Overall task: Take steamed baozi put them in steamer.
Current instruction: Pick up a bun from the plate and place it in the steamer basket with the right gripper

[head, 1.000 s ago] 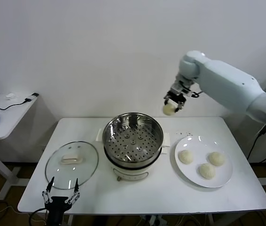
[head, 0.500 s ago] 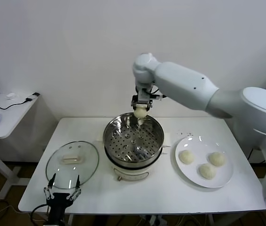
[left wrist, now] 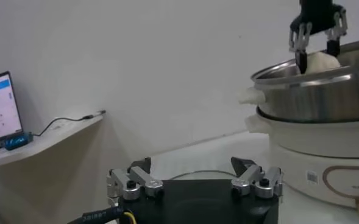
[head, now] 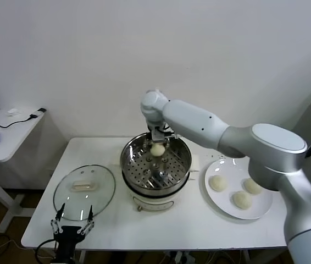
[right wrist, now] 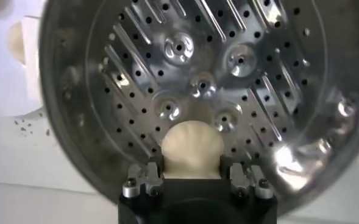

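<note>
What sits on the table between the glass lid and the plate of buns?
The steamer, seen from the head camera, with the right tool holding a bun over it.

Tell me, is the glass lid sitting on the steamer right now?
No, the glass lid lies flat on the table beside the open steamer.

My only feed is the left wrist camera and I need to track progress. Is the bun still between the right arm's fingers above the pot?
Observer: Yes, the right gripper holds the bun over the steamer, above the holed tray.
Operator: Anything already on that tray?
Observer: No, the tray is bare.
Operator: How many buns are left?
Observer: Three, on the plate to the steamer's right.
Operator: Where's the lid?
Observer: The glass lid lies flat on the table, left of the steamer, just beyond the left gripper.
</note>
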Available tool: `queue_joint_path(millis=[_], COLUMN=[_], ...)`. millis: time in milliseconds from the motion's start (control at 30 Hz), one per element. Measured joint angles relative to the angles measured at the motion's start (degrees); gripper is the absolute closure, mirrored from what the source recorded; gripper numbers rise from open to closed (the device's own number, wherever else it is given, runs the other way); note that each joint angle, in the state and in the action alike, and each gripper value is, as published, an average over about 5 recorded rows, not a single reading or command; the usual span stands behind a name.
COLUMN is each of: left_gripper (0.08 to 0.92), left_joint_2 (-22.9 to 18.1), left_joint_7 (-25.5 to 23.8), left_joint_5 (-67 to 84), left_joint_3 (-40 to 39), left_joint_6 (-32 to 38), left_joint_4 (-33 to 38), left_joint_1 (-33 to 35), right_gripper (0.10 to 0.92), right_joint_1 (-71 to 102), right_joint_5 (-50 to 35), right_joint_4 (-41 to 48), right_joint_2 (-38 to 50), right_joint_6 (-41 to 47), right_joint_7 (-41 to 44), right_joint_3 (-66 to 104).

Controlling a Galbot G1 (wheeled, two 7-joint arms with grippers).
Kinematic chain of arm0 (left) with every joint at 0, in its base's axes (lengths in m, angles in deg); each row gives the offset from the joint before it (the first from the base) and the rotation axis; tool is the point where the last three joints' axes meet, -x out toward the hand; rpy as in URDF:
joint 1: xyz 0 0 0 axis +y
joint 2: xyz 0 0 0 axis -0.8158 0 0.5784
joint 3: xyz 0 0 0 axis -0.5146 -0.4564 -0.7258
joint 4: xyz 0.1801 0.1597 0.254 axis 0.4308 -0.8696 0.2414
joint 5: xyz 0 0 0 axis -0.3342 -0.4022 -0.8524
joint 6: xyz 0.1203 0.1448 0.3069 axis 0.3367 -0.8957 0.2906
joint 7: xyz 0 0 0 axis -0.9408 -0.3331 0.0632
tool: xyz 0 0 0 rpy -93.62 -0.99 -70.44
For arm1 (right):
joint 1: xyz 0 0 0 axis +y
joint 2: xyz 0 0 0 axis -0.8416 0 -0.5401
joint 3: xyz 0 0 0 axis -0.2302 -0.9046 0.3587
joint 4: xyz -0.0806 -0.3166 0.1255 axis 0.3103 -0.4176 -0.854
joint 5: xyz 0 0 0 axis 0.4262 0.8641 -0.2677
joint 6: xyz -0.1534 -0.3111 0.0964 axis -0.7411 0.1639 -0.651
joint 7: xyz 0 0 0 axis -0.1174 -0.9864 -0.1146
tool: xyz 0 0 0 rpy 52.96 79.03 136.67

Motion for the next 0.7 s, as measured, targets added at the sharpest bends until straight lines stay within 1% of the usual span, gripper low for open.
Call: queue_joint_path(millis=[100, 233, 333, 567, 700], left_gripper=[0.177, 0.177, 0.177, 0.177, 0.177], left_joint_2=[0.0, 0.0, 0.0, 0.0, 0.1], left_joint_7=[0.0, 0.0, 0.0, 0.0, 0.0], left_joint_5=[0.0, 0.0, 0.0, 0.0, 0.2], left_joint_3=[-0.1, -0.3, -0.3, -0.4, -0.5], left_joint_6=[0.0, 0.0, -0.1, -0.2, -0.1], left_joint_4=[-0.2, -0.3, -0.3, -0.2, -0.2], left_joint_1=[-0.2, -0.4, -0.5, -0.6, -0.6], right_gripper=[0.38, 0.268, 0.216, 0.203, 0.203], right_joint_1=[0.8, 1.2, 1.1, -0.7, -3.2], right_joint_5=[0.9, 1.5, 1.4, -0.4, -4.6], right_joint_4=[0.6, 0.6, 0.2, -1.1, -2.5], right_joint_2=[-0.2, -0.1, 0.2, 1.3, 3.2], right_joint_6=[-0.2, -0.5, -1.0, -2.4, -2.1], right_joint_7=[-0.3, -0.4, -0.3, 0.7, 1.1], right_joint_3=[0.4, 0.8, 1.0, 1.9, 1.8])
